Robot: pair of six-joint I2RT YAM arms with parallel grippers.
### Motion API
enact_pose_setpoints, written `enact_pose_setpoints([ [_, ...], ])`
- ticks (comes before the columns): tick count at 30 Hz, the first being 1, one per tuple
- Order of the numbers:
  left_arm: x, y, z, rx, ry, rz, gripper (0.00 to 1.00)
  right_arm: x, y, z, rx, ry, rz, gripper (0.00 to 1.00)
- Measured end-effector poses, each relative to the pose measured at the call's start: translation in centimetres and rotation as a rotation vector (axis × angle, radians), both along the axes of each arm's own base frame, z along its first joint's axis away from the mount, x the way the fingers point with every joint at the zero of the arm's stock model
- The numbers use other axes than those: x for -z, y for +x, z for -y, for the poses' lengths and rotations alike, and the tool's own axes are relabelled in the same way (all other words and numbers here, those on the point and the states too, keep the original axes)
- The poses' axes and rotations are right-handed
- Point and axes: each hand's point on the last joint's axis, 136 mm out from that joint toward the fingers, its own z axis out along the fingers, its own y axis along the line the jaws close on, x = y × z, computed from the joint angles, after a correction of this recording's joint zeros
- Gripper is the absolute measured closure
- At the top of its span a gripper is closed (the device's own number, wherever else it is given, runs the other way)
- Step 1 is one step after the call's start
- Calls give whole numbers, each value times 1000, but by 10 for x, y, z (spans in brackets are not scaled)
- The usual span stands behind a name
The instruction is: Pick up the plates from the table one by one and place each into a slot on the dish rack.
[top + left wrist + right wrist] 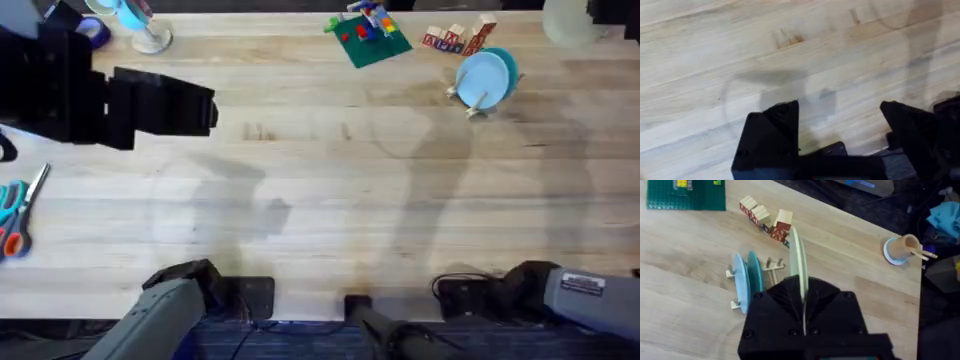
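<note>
The table (330,190) is bare plank across its middle; nothing of the task lies flat on it. At the left of the overhead view hangs a large dark blurred mass, which I take to be my left arm close under the camera. My left gripper (837,125) hovers high over bare wood, fingers wide apart and empty.

My right gripper (803,300) is clamped on the pale cream plate (799,265), held upright and edge-on to its wrist camera, high above the dish rack (771,266). The rack sits at the far right of the table, just beside the lettered wooden blocks (765,220). The light blue plate (741,282) already stands in it, with a darker teal plate (755,275) in the next slot. Bare dowels (774,264) show on the side nearer the cream plate.

As I judge it, this is the last placement. I would:
- turn the wrist until the plate's edge runs parallel to the standing plates;
- centre it over the free gap beside the teal one;
- come down slowly and vertically, because the slots look barely wider than a plate and a tilted rim could knock the light rack;
- let go only once the rim seats between the dowels.
</note>
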Motion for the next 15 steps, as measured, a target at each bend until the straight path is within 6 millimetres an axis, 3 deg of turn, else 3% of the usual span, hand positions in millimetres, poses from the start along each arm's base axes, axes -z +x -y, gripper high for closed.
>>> enact_pose_setpoints([
  [15, 0, 0, 0, 0, 0, 0, 8, 20, 9, -7, 0, 53, -51, 973],
])
